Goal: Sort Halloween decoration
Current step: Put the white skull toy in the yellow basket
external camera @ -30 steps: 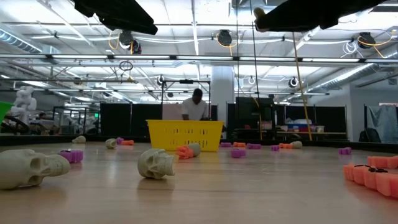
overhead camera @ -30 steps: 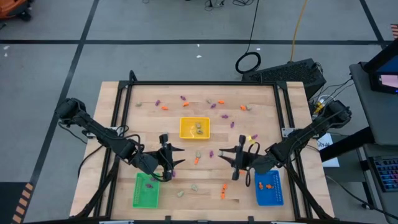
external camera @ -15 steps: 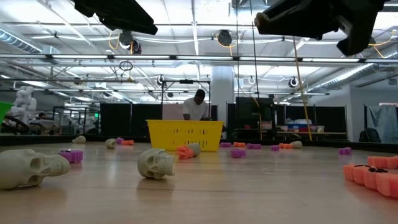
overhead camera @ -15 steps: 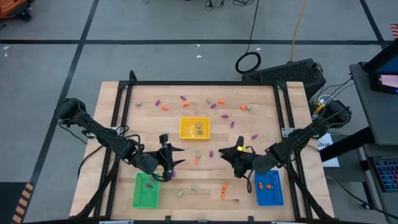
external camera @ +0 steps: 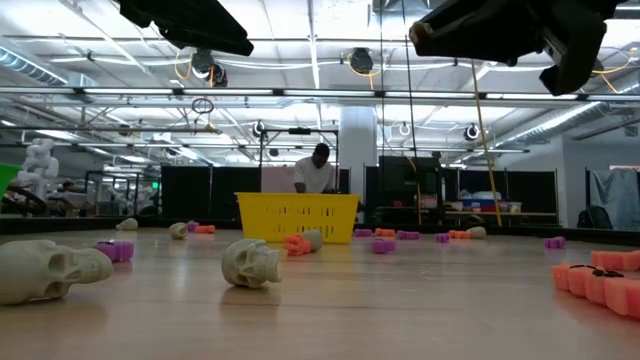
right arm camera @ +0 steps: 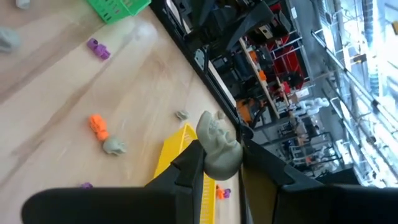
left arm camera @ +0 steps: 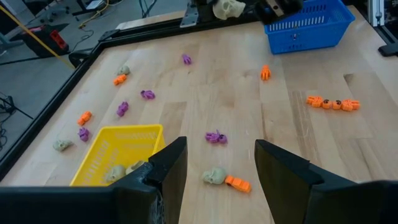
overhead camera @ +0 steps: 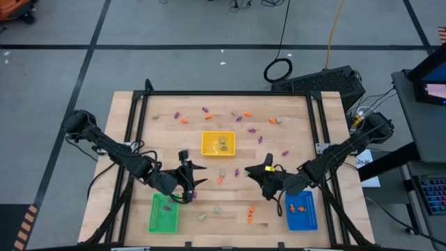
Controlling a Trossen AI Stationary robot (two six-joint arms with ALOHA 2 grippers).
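Tiny orange, purple and pale trinkets lie scattered on the wooden table (overhead camera: 293,111). My right gripper (overhead camera: 252,172) hovers right of the table's centre, shut on a pale skull trinket (right arm camera: 217,144); the left wrist view also shows that skull (left arm camera: 229,7). My left gripper (overhead camera: 191,174) hovers left of centre, open (left arm camera: 217,168) and holding nothing. Below and ahead of it on the table lie a pale skull (left arm camera: 214,177), an orange piece (left arm camera: 237,183) and a purple one (left arm camera: 216,137). The yellow tray (overhead camera: 218,143) holds pale pieces. My right gripper pinches the pale skull by its lower sides (right arm camera: 219,163) between its two fingers (right arm camera: 186,167). The skull sticks out past their free ends. The fingers come nearly level from the table's right, and the skull is lifted clear of the table.
A green tray (overhead camera: 164,212) stands at the near left and a blue tray (overhead camera: 301,211) with orange pieces at the near right. Two pale skulls (external camera: 250,263) (external camera: 50,268) lie near the front. A person (external camera: 318,170) stands in the room behind the table.
My right gripper has rolled about its own pointing line while staying in place, still shut on the skull. The roll came mostly in the first half second.
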